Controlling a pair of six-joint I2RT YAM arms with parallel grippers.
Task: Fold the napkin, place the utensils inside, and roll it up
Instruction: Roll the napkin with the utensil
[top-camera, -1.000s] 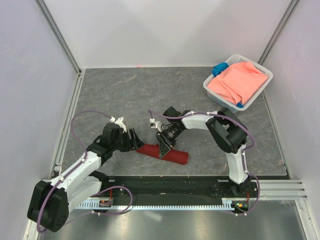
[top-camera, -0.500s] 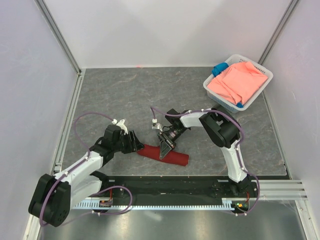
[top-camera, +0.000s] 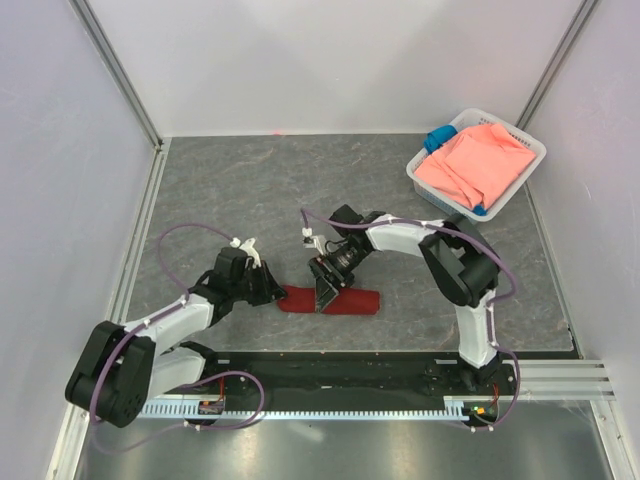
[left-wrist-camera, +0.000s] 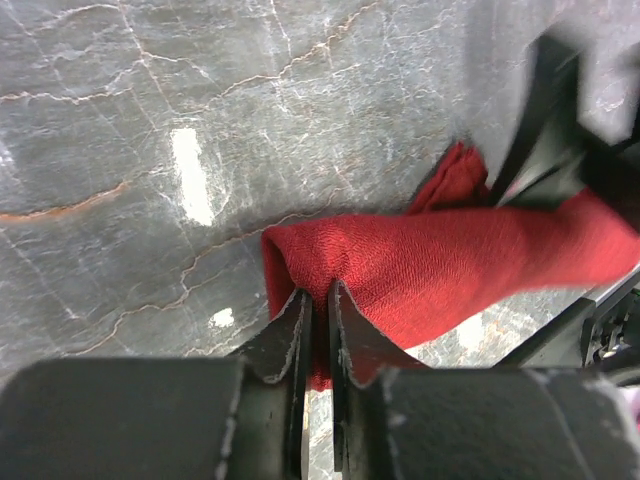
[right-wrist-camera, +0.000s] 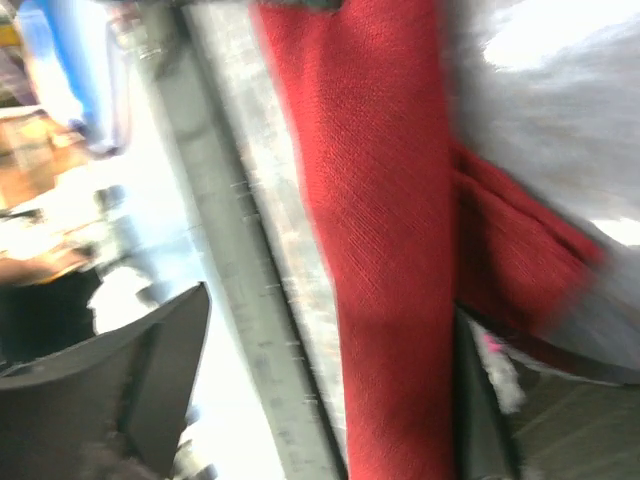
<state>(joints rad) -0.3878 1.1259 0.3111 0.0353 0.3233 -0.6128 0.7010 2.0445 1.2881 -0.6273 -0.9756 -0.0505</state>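
The dark red napkin lies as a narrow roll near the table's front edge. At the roll's left end, my left gripper has its jaws almost together, pinching a fold of the napkin between its fingertips. My right gripper hangs over the middle of the roll with its jaws wide open. In the right wrist view the napkin runs between the spread fingers, and the picture is blurred. No utensils show; they are hidden or out of view.
A white basket at the back right holds a salmon-pink cloth and a small blue cloth. The black base rail runs just in front of the napkin. Metal frame posts and walls close the left and right sides.
My left gripper moved in and closed on the napkin's left end. My right gripper opened wide and let go of the roll, which now lies more level.
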